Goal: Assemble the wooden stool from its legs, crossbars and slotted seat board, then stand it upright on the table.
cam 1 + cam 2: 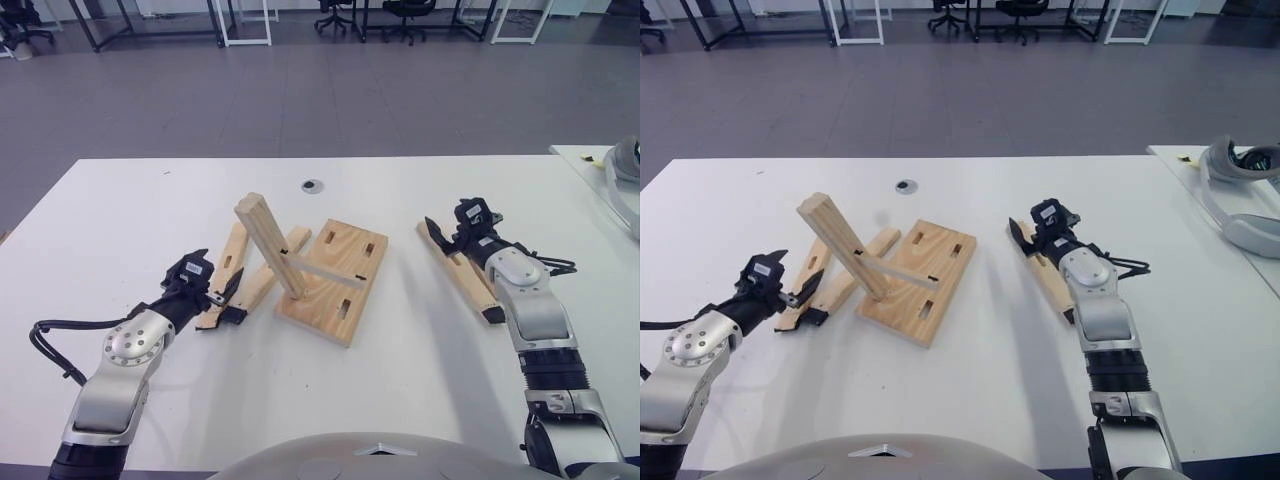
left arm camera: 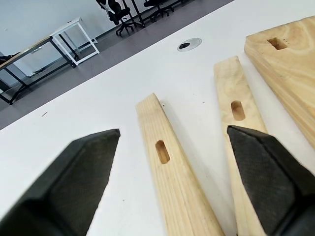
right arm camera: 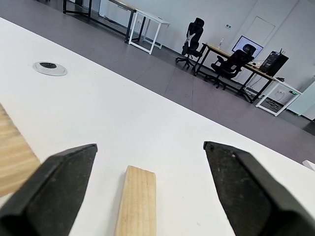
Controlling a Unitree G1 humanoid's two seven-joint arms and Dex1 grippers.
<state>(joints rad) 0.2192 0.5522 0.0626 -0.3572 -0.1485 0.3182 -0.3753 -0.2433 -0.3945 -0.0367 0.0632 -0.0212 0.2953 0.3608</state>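
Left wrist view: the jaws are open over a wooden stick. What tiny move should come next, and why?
Probably lower the left jaws towards the wooden leg. They stand open above it as it lies flat on the table, and it must be lifted before joining the seat board.

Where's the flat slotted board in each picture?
Left eye view: seat board, centre of the table, under a tilted leg.
Right eye view: seat board left of centre.
Left wrist view: seat board beside two slotted legs.
Right wrist view: probably the wood edge nearer than the grommet.
Shared landmark: that round grommet in the table.
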